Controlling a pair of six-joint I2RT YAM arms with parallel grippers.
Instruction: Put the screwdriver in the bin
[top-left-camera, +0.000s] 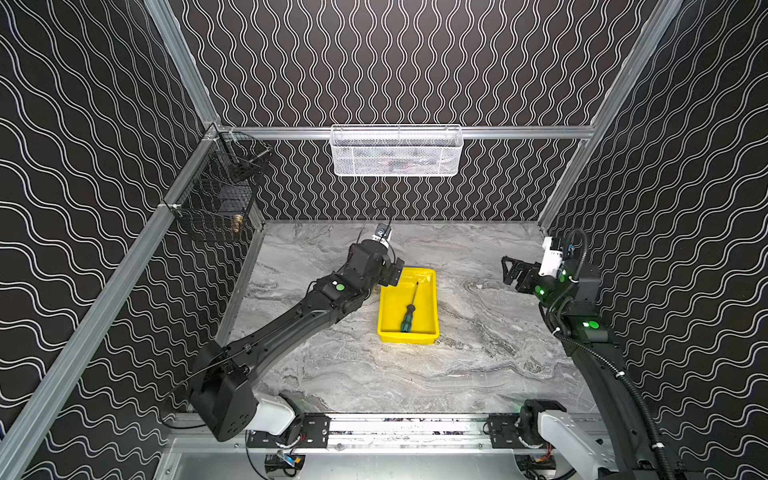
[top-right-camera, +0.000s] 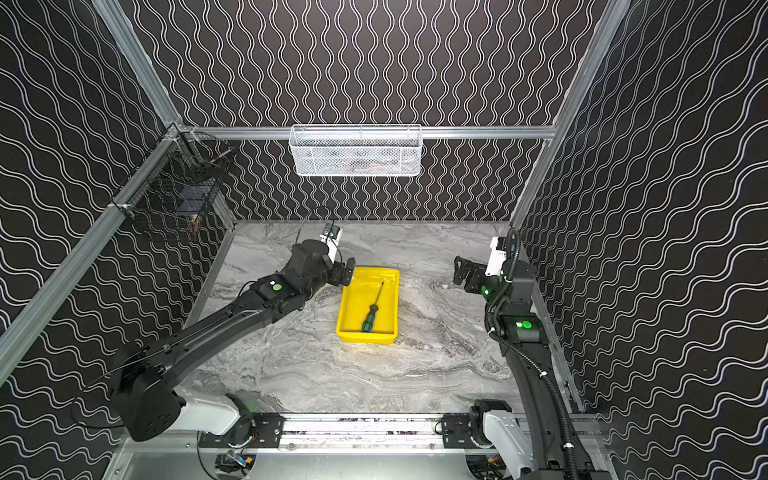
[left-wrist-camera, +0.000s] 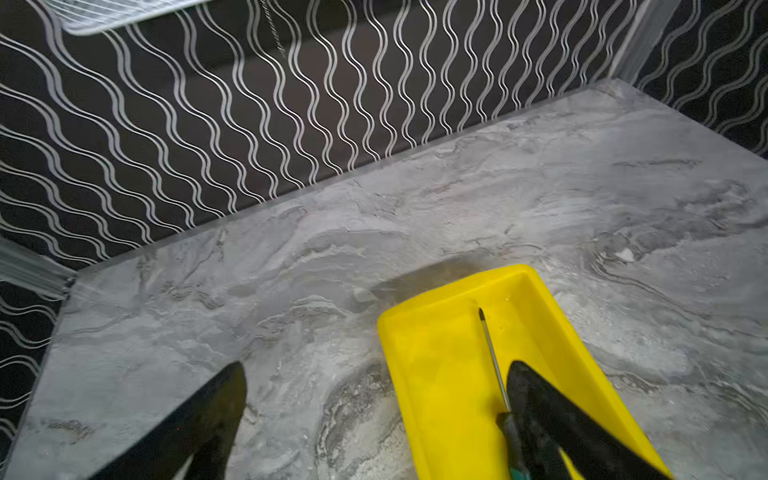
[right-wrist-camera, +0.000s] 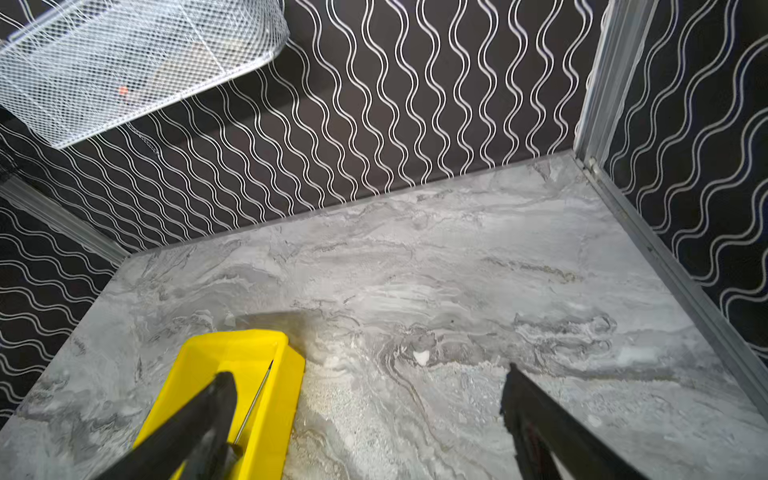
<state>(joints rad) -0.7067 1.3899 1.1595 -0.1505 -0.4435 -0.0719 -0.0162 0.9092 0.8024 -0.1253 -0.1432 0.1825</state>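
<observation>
Left arm (top-left-camera: 286, 324) crowds bin (top-left-camera: 407, 337) left side; table (top-left-camera: 498, 353) right of bin open.

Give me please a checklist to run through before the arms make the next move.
1. The screwdriver lies wholly inside the bin: ok.
2. The left claw is open and holds nothing: ok.
3. The left claw is high enough over the bin's far corner to pull back freely: ok.
4. The right claw is open, empty and apart from the bin: ok.
5. The bin sits flat on the table: ok.
</observation>
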